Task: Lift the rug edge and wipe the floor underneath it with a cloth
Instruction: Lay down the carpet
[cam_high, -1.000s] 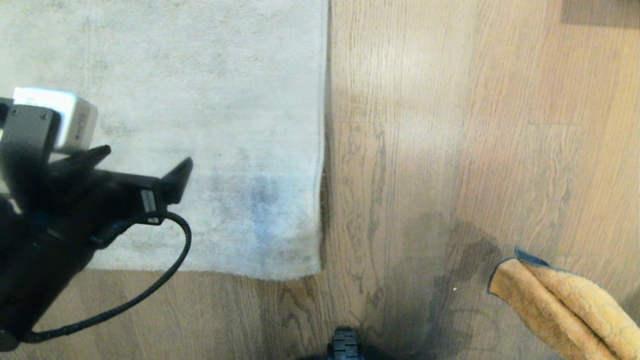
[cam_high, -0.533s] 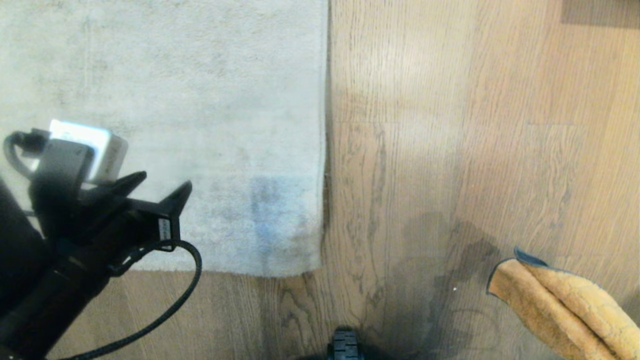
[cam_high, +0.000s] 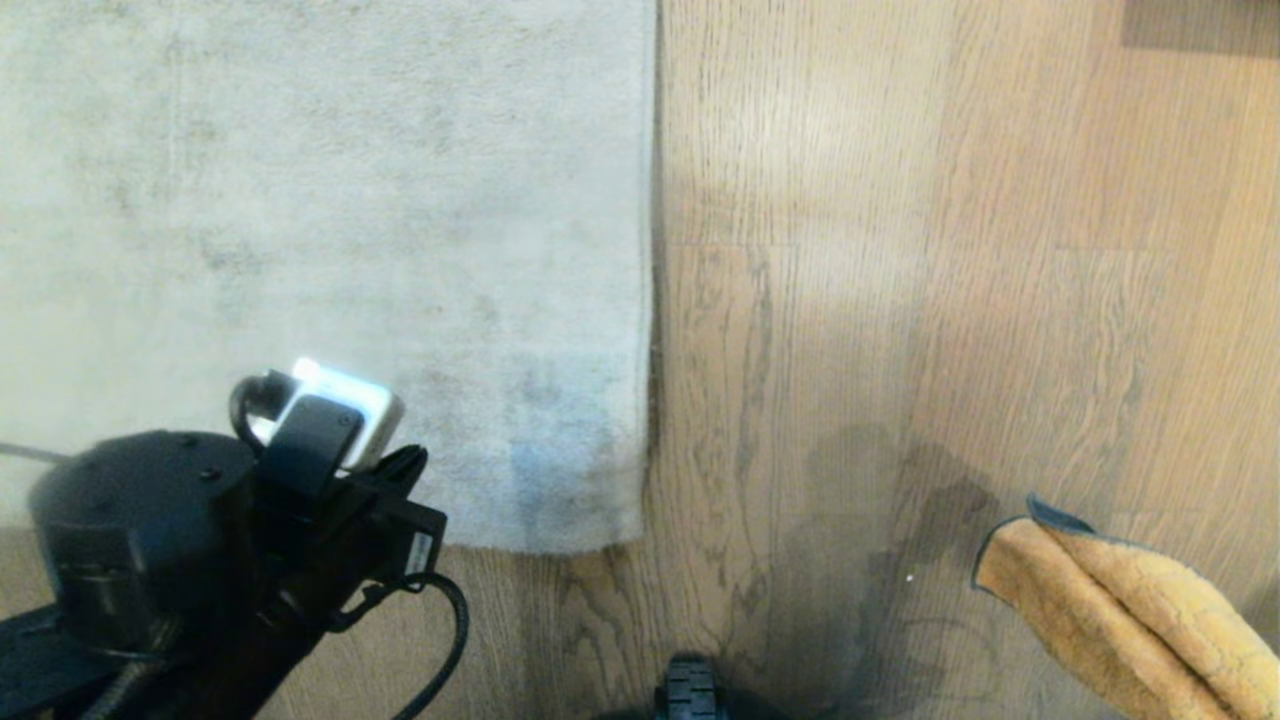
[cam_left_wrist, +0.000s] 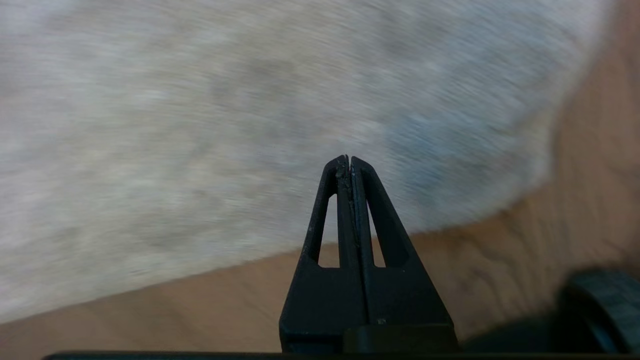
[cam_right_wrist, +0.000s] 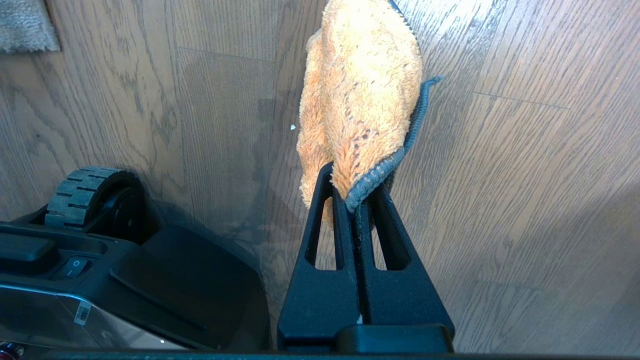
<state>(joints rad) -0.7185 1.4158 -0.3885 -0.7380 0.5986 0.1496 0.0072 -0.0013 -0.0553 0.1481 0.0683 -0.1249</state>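
My left gripper (cam_left_wrist: 350, 162) hangs over the rug edge (cam_high: 560, 545), jaws pressed together, empty; they should open and slide underneath. Right gripper (cam_right_wrist: 356, 200) clamps the cloth (cam_right_wrist: 360, 95) above the floor (cam_high: 900, 250).

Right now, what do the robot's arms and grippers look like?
Both are black. Each gripper, left gripper and right gripper, has two long pointed fingers with slot-shaped holes. The left arm is chunky and rounded, with a small white box on its wrist, a white label and a looping black cable.
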